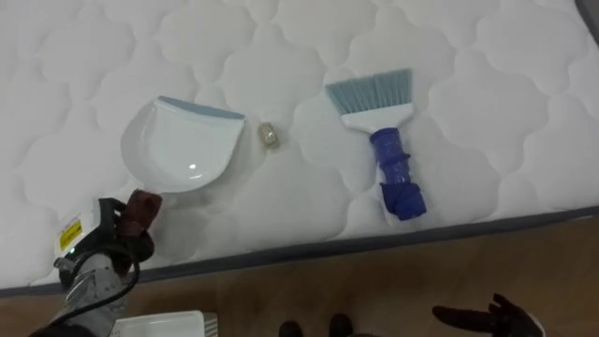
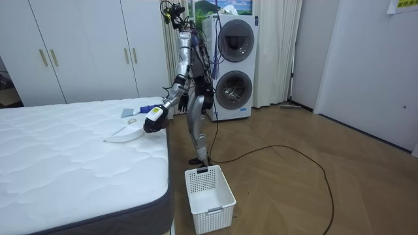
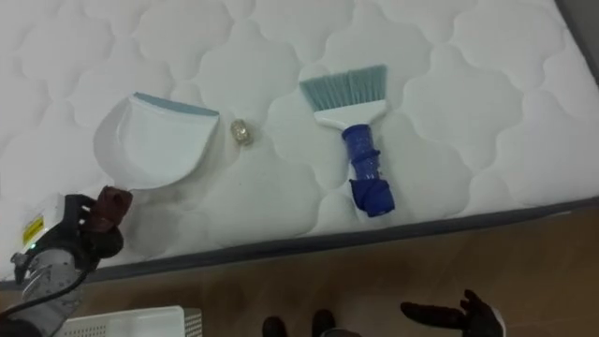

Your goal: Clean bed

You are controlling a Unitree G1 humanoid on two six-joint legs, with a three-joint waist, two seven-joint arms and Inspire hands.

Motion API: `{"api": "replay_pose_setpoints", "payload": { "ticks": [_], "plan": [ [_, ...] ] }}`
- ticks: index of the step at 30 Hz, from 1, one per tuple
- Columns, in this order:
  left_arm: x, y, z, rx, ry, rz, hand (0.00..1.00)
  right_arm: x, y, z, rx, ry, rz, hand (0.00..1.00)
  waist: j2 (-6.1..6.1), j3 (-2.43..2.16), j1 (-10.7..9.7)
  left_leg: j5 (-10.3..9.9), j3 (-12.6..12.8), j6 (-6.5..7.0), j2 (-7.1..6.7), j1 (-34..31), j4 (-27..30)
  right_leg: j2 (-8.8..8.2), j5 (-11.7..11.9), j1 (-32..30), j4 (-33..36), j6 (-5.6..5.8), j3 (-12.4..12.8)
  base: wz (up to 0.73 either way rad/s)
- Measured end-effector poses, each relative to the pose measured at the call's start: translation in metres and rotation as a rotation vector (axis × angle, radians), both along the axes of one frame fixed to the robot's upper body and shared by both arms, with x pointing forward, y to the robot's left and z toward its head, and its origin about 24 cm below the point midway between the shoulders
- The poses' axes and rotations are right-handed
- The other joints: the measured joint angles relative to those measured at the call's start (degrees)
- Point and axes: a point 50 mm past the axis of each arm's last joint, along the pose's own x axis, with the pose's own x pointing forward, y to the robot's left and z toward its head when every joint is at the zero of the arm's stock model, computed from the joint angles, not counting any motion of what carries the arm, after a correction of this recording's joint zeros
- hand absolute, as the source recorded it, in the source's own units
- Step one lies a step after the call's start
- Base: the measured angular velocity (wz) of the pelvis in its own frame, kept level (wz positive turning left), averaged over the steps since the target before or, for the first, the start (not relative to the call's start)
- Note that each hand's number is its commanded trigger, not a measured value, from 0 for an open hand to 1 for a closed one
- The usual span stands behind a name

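Observation:
A white dustpan [image 1: 178, 145] lies on the white quilted mattress [image 1: 281, 56], its blue-edged mouth facing away from me. My left hand [image 1: 105, 241] is shut on its handle [image 1: 142, 208] at the bed's near edge. A small crumpled scrap [image 1: 269, 135] sits just right of the pan's mouth. Further right lies a brush [image 1: 386, 140] with pale blue bristles and a blue handle pointing toward me. My right hand [image 1: 491, 316] hangs open over the wooden floor, below and right of the brush. In the room view I stand at the bed's side, my left hand [image 2: 153, 123] reaching onto it.
A white slatted basket [image 2: 209, 189] stands on the floor by the bed's corner, beside my feet; its rim [image 1: 164, 325] appears at the bottom left. The mattress's grey edge [image 1: 374, 241] runs across in front of me. Two stacked washing machines [image 2: 234, 65] stand behind me.

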Motion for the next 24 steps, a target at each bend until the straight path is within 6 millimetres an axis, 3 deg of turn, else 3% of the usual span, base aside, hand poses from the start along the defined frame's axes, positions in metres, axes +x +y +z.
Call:
{"api": "replay_pose_setpoints", "payload": {
  "ticks": [7, 24],
  "plan": [
    [-0.012, 0.004, -0.006, 0.033, 0.021, 0.005, 1.0, 0.004, -0.003, 0.003, 0.05, -0.054, -0.104, 0.0, 0.05, -0.03, 0.45, -0.01, 0.04, 0.0, 0.07, -0.01, 0.02, 0.07, 0.03, 0.01, -0.05, -0.01, -0.02, 0.0],
    [-0.018, 0.011, -0.004, 0.162, 0.081, -0.079, 1.0, 0.025, -0.013, 0.02, -0.017, -0.13, -0.094, 0.0, 0.29, -0.19, 1.43, 0.0, 0.72, 0.0, 0.14, 0.02, -0.08, 0.03, 0.02, -0.04, -0.1, -0.01, 0.12, 0.0]
  ]
}}
